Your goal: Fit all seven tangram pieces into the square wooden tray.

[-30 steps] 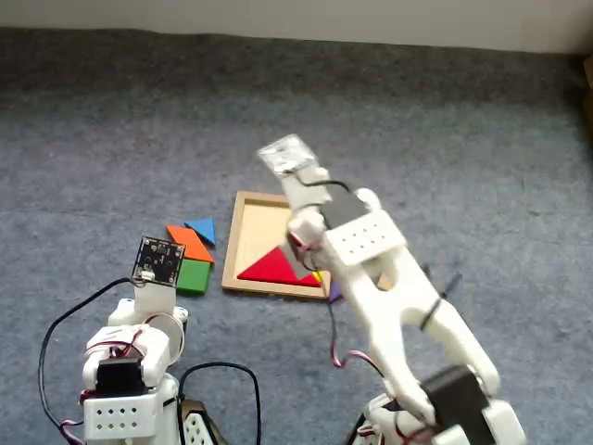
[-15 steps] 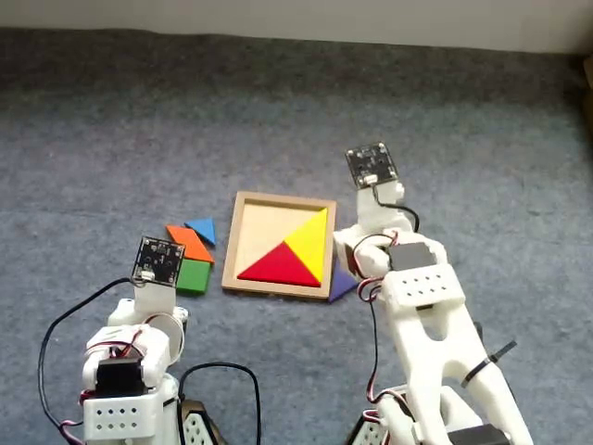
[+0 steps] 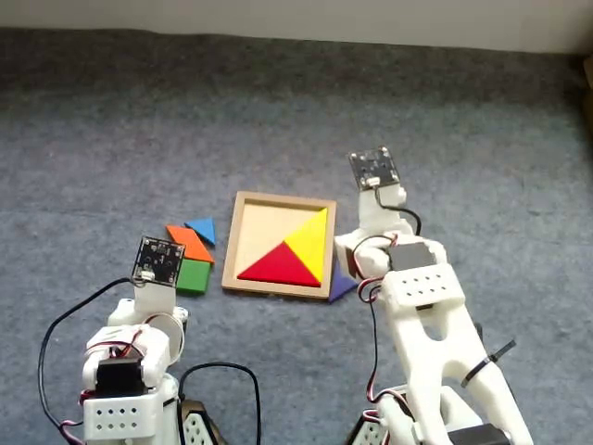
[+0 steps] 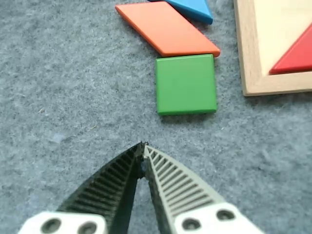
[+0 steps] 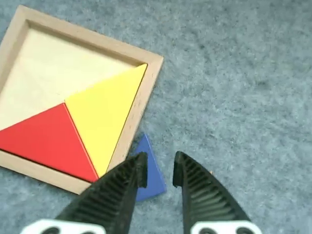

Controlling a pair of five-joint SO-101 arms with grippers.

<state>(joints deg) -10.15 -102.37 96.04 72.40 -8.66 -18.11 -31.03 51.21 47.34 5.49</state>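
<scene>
At the lower left of the high view my left jaws are clenched tip to tip on nothing above the grey carpeted tabletop (image 3: 482,139), just short of the green square (image 4: 186,84). Beyond it lie the orange parallelogram (image 4: 167,28) and the light blue triangle (image 4: 194,7), all left of the square wooden tray (image 3: 264,224). Right of centre my right jaws stand parted and empty over the dark blue triangle (image 5: 152,168), just beside the tray's lower right corner, and inside the tray the red triangle (image 3: 275,268) and yellow triangle (image 3: 310,244) lie edge to edge.
</scene>
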